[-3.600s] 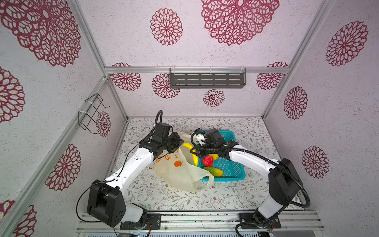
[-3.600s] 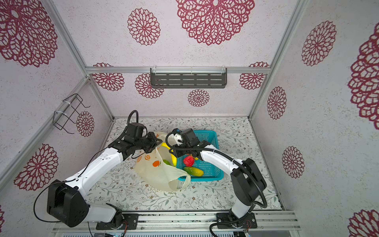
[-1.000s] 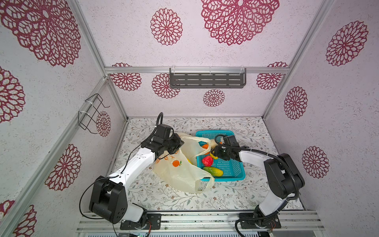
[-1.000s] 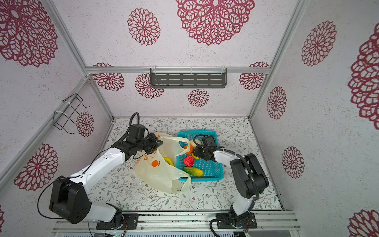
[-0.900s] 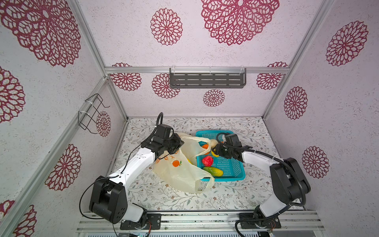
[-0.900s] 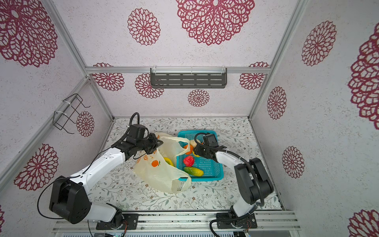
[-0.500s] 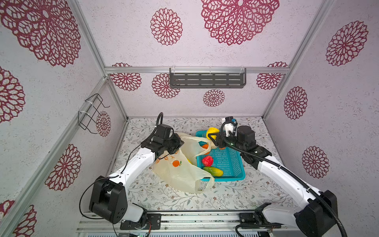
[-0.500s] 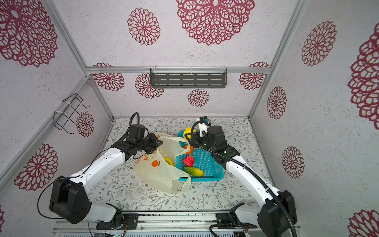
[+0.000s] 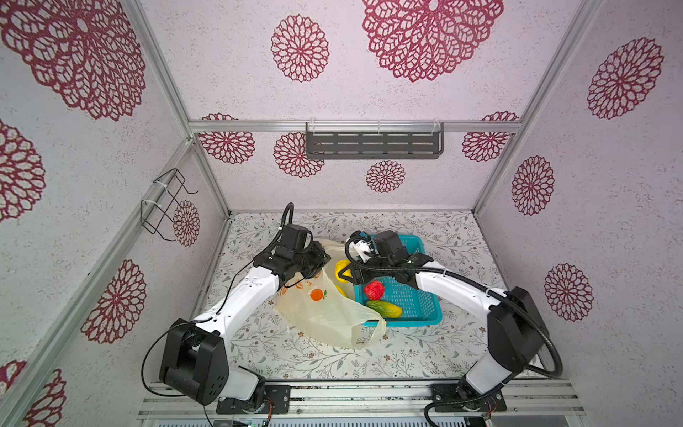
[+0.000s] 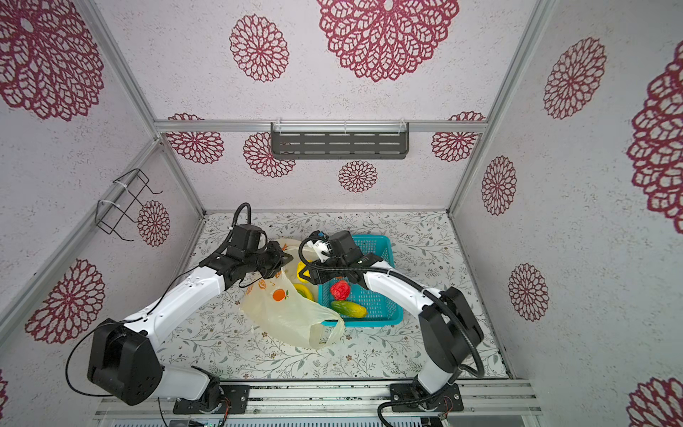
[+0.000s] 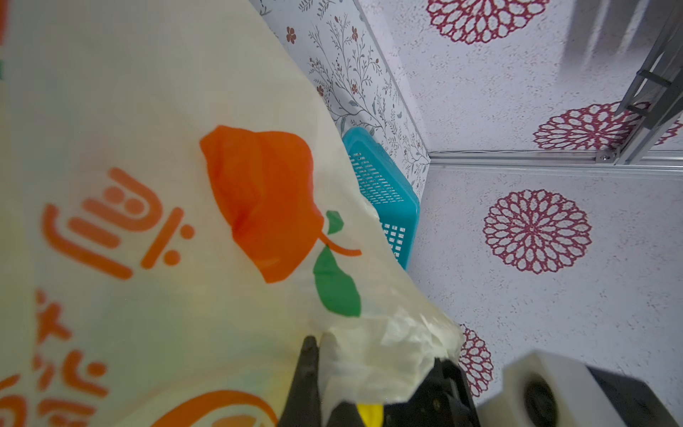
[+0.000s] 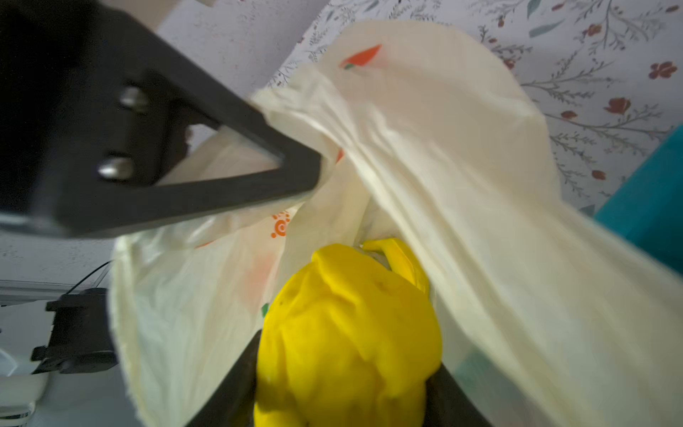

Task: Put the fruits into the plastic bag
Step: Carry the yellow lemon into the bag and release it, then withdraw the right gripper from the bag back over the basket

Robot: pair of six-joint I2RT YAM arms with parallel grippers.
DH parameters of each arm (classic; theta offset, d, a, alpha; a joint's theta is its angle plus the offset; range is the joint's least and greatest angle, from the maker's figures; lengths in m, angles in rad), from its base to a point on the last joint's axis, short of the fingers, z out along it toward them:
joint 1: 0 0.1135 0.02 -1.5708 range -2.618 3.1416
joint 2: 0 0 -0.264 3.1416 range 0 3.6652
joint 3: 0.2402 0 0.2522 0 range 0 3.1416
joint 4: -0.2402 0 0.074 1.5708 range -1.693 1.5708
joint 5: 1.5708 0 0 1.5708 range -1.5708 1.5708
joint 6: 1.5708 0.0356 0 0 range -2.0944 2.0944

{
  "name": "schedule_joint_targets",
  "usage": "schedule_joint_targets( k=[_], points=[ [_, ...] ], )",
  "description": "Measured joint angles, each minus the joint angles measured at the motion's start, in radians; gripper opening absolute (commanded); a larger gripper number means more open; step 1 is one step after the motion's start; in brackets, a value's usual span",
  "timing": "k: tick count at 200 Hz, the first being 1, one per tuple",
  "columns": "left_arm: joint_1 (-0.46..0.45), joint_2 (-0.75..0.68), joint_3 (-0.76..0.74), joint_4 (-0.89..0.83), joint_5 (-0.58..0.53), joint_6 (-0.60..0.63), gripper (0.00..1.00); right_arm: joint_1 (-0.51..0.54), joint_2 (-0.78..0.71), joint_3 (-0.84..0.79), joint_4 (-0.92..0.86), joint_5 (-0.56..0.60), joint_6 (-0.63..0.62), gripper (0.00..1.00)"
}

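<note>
Task incomplete. Your plastic bag (image 9: 325,314) lies beside the teal basket (image 9: 425,314), its rim clamped in the left end effector (image 9: 317,263). The right end effector (image 9: 346,274) grips the lumpy yellow fruit (image 12: 347,332) at the bag mouth. Red fruit (image 9: 374,290) and green-yellow oblong (image 9: 384,308) lie in the basket.

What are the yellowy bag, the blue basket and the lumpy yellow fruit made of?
The bag looks like thin, soft plastic film: light shows through and it crinkles. The basket looks like hard, smooth teal plastic with rows of moulded holes. The lumpy yellow fruit seems matte plastic or rubber, evenly coloured; I cannot tell which.
</note>
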Motion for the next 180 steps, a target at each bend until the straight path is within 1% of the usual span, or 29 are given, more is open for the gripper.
schedule_joint_targets(
  k=[21, 28, 33, 50, 62, 76, 98, 126, 160, 180],
  points=[
    [0.0, 0.0, 0.006, 0.001, 0.003, 0.003, 0.0, 0.005, 0.083, 0.067, -0.015, 0.014, 0.003, 0.49],
    [0.0, 0.0, 0.01, 0.002, 0.005, 0.003, 0.0, 0.007, 0.113, 0.092, -0.017, 0.017, 0.006, 0.51],
    [0.0, 0.0, 0.013, 0.002, 0.006, 0.003, 0.0, 0.009, 0.135, 0.111, -0.019, 0.019, 0.009, 0.55],
    [0.0, 0.002, 0.027, 0.002, 0.012, 0.007, 0.0, 0.015, 0.207, 0.173, -0.021, 0.019, 0.028, 0.73],
    [0.0, 0.005, 0.035, 0.003, 0.018, 0.011, 0.0, 0.018, 0.231, 0.183, -0.001, 0.009, 0.043, 0.85],
    [0.0, 0.01, 0.042, 0.003, 0.023, 0.014, 0.0, 0.019, 0.222, 0.148, 0.071, -0.008, 0.064, 0.93],
    [0.0, 0.023, 0.045, 0.003, 0.027, 0.02, 0.0, 0.019, 0.15, 0.045, 0.19, -0.034, 0.1, 0.95],
    [0.0, 0.039, 0.045, 0.003, 0.029, 0.021, 0.0, 0.01, 0.028, -0.036, 0.269, -0.051, 0.118, 0.93],
    [0.0, 0.042, 0.045, 0.003, 0.029, 0.02, 0.0, -0.006, -0.124, -0.064, 0.27, -0.038, 0.097, 0.92],
    [0.0, 0.042, 0.045, 0.003, 0.027, 0.02, 0.0, -0.028, -0.225, -0.089, 0.241, -0.007, 0.071, 0.92]
  ],
)
